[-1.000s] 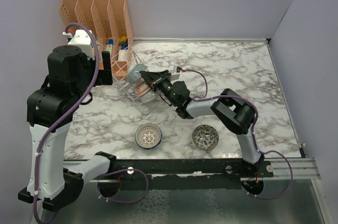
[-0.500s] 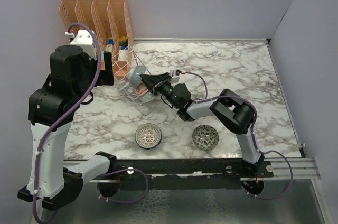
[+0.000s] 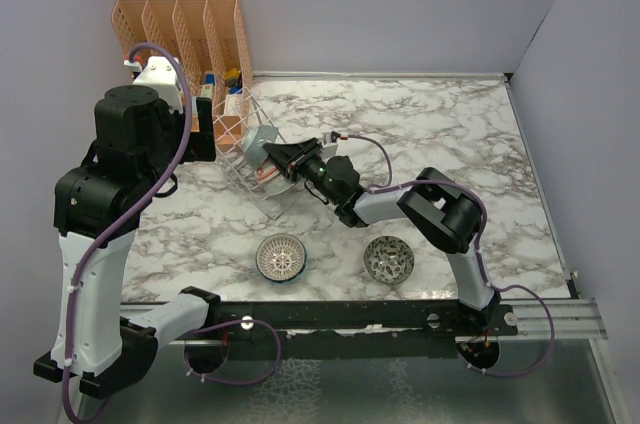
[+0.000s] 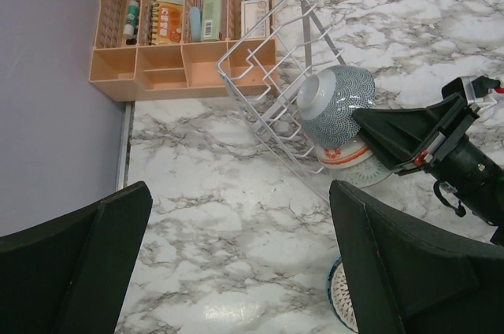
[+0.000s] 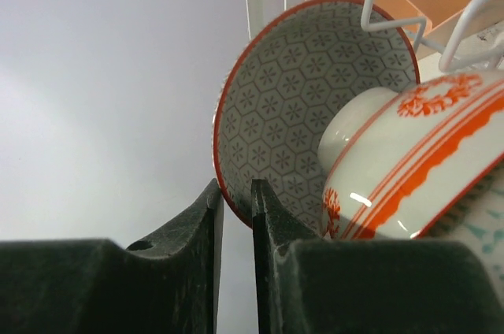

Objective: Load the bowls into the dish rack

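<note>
The grey bowl with a hexagon-patterned inside and a thin red rim stands on edge in the white thin-wire dish rack, right at the tips of the right gripper. That gripper's black fingers stand a narrow slot apart, and the bowl's lowest rim dips into the mouth of the slot. Pale background shows through the gap below it. Whether either pad touches the rim cannot be told.

Only the right wrist view shows this bowl's inside. Just to the right of the fingers there, a white bowl with orange bands overlaps it, bottom toward the grey bowl.

The left wrist view looks down from the other side. It shows a blue-grey bowl with a fine scale pattern lying above the orange-banded one, both just ahead of the right gripper's pointed nose. The rack's far corner overlaps the orange slotted plastic organizer.

The left gripper hangs high above the marble table, fingers wide apart around nothing.

The overhead view adds what lies behind the right gripper, toward the arm bases. A white bowl with dark radial lattice and a green leaf-patterned bowl sit on the table, well apart from each other and outside the rack.
</note>
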Robot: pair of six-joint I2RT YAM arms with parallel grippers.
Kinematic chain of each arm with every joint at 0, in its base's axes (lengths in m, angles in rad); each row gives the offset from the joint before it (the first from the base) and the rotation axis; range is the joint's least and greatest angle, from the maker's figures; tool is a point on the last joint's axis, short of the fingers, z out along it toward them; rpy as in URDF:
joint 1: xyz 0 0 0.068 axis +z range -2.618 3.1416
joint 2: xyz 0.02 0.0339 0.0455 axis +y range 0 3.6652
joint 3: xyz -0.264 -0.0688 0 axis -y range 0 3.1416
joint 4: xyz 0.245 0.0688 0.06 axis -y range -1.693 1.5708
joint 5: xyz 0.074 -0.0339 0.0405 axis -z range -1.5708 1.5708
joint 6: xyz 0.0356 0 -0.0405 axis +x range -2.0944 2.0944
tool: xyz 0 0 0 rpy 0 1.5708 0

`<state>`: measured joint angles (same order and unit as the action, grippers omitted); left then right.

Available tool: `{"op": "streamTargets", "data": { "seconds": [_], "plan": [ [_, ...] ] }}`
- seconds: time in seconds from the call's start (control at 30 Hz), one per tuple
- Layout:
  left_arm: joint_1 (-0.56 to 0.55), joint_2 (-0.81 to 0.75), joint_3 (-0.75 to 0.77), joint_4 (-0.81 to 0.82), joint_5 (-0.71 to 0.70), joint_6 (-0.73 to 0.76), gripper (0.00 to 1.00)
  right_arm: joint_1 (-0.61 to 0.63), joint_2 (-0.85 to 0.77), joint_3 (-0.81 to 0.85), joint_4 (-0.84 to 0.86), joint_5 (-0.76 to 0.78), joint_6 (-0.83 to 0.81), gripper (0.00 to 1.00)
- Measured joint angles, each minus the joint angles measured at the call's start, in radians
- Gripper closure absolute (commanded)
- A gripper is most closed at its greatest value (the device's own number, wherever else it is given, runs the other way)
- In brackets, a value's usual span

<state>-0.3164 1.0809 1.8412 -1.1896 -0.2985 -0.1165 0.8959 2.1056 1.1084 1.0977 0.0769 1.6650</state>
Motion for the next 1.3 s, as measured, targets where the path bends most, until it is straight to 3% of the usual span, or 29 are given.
{"op": "streamTargets", "data": {
  "seconds": [0.3, 1.3],
  "plan": [
    [0.0, 0.001, -0.009, 0.012, 0.0, 0.0, 0.01, -0.005, 0.0, 0.038, -0.05, 0.0, -0.039, 0.99],
    [0.0, 0.0, -0.009, 0.014, -0.001, 0.001, 0.01, -0.015, 0.043, 0.212, -0.104, -0.024, -0.113, 0.99]
  ]
}}
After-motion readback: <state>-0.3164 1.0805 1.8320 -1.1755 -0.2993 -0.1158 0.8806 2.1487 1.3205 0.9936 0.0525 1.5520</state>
